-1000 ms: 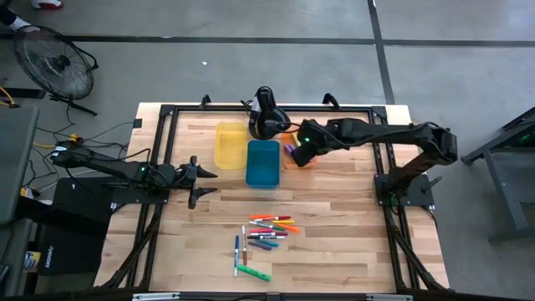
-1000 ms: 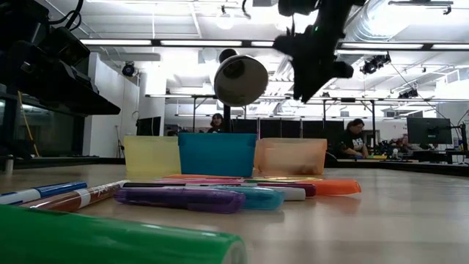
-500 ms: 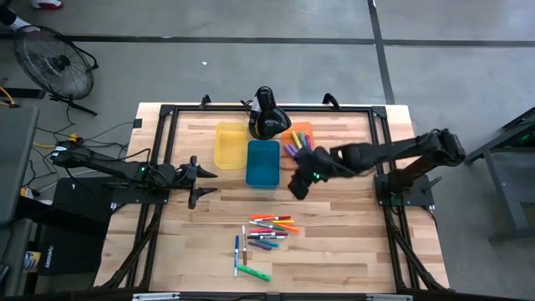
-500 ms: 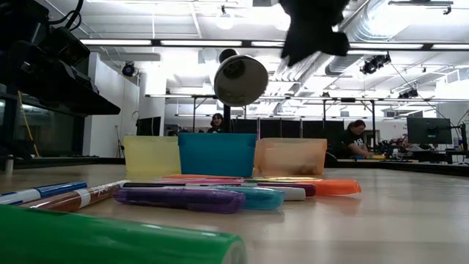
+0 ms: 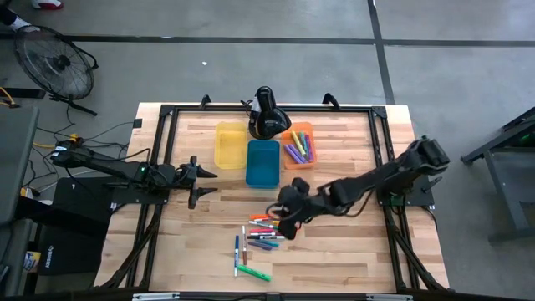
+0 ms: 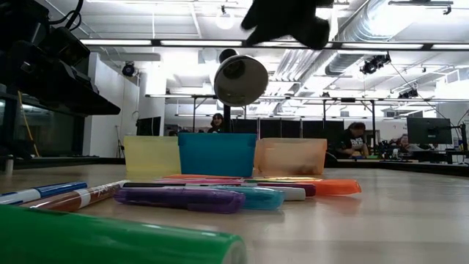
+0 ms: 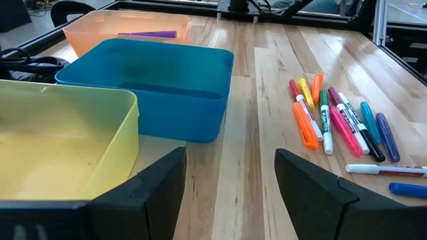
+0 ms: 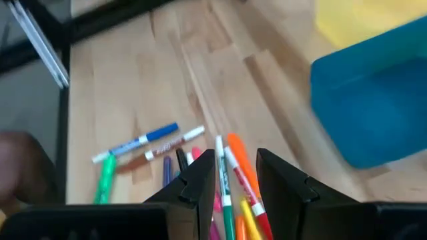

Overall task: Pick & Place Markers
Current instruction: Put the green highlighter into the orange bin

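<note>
Markers (image 5: 269, 234) lie mostly crosswise in a loose pile beneath the right gripper (image 5: 282, 216), jaws parted and empty.

Arm positions, both units.
Right arm reaches low across the table toward its middle front; right gripper (image 5: 284, 213) empty, fingers (image 8: 280, 177) parted by a narrow gap. Left arm lies outstretched at the left side; left gripper (image 5: 203, 185) spread wide, empty.
</note>
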Available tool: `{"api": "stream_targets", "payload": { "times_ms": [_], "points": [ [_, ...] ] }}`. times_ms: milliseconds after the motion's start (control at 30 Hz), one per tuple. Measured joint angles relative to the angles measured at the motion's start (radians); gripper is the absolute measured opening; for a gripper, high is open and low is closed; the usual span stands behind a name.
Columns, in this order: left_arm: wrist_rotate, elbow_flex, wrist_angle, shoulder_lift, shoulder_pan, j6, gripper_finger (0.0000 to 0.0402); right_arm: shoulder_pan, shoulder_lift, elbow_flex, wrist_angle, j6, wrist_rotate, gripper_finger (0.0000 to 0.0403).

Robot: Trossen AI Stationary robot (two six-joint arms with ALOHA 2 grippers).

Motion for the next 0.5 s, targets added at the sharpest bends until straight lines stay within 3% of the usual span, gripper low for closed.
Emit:
{"api": "stream_targets", "payload": {
  "times_ms": [233,500],
  "points": [
    [0.0,0.0,0.0,0.0,0.0,0.0,0.0224,0.048,0.117,0.0,0.061,0.031,-0.013,0.0099],
    [0.0,0.0,-0.001,0.0,0.0,0.0,0.0224,0.075,0.154,0.0,0.11,0.078,-0.023,0.0099]
  ]
}}
